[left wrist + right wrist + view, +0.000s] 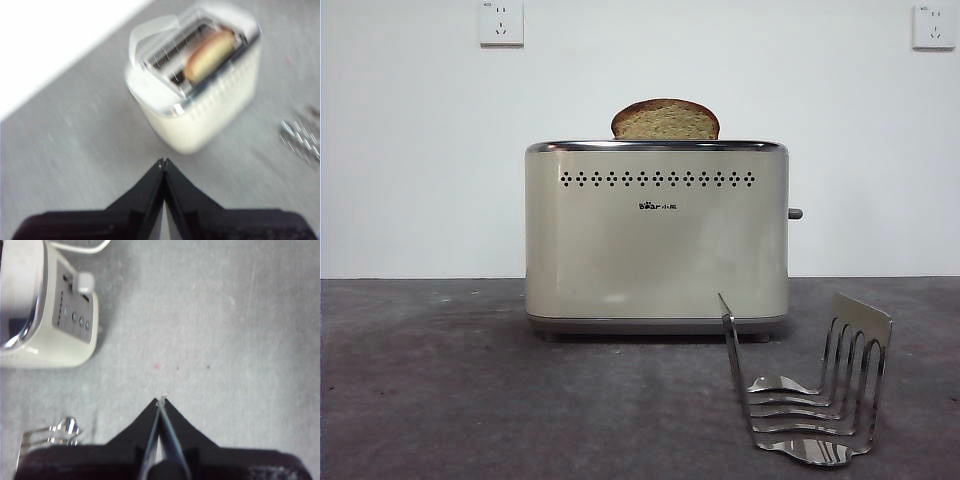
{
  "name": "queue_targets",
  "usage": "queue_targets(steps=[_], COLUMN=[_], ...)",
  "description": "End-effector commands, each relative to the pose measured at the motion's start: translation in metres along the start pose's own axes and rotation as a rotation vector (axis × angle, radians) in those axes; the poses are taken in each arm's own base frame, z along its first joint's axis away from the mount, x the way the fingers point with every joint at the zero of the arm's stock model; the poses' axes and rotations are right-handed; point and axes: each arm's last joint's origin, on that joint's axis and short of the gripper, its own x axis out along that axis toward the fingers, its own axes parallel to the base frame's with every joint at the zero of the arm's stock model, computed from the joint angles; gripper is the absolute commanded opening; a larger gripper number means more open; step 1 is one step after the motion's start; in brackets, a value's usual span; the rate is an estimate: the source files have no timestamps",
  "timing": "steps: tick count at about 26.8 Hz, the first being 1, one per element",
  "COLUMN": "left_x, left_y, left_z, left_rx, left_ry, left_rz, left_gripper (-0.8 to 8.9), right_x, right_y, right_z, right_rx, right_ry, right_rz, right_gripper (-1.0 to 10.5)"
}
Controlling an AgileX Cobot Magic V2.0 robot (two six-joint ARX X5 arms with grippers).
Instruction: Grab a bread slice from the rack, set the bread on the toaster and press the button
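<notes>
The slice of bread (665,120) stands upright in the toaster's (656,240) slot, its rounded top above the chrome rim; it also shows in the left wrist view (209,54) inside the toaster (200,110). The button (795,213) sticks out from the toaster's right side; in the right wrist view it is the pale lever (83,283) on the toaster's end panel (50,310). The steel rack (810,395) stands empty at the front right. My left gripper (164,162) is shut, empty, high above the table. My right gripper (161,401) is shut, empty, high above the table.
Two white wall sockets (501,22) (933,26) sit on the back wall. A white cord (85,246) runs behind the toaster. The rack's edge shows in both wrist views (302,137) (50,435). The grey table (470,400) spreads around the toaster.
</notes>
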Motion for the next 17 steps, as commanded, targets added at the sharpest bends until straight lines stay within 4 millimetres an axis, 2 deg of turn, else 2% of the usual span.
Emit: queue_targets(steps=[1, 3, 6, 8, 11, 14, 17], left_x=[0.012, 0.03, 0.056, 0.065, 0.079, 0.091, 0.1], left_y=[0.003, 0.004, -0.001, -0.007, -0.016, -0.021, -0.023], left_z=[-0.029, -0.062, -0.121, -0.152, -0.194, -0.227, -0.249], left_rx=[-0.011, -0.069, -0.301, -0.406, -0.51, -0.579, -0.618], left_ry=[-0.044, -0.085, -0.279, -0.376, -0.43, -0.402, -0.353], left_rz=[0.074, 0.164, 0.295, 0.341, 0.394, 0.444, 0.48], left_gripper=[-0.03, -0.03, -0.03, -0.03, -0.03, -0.03, -0.03], right_x=[0.002, 0.002, 0.001, 0.001, 0.001, 0.0, 0.0], right_y=[0.0, 0.0, 0.0, 0.0, 0.0, 0.0, 0.0], right_z=[0.004, 0.009, 0.013, 0.015, 0.017, 0.019, 0.019], right_rx=[-0.008, -0.013, -0.018, -0.019, -0.022, -0.023, -0.023], right_ry=[-0.035, -0.078, -0.129, -0.145, -0.167, -0.185, -0.185], right_rz=[-0.003, -0.003, -0.002, -0.001, -0.001, -0.001, -0.001], right_gripper=[0.0, 0.0, 0.0, 0.0, 0.0, 0.0, 0.0])
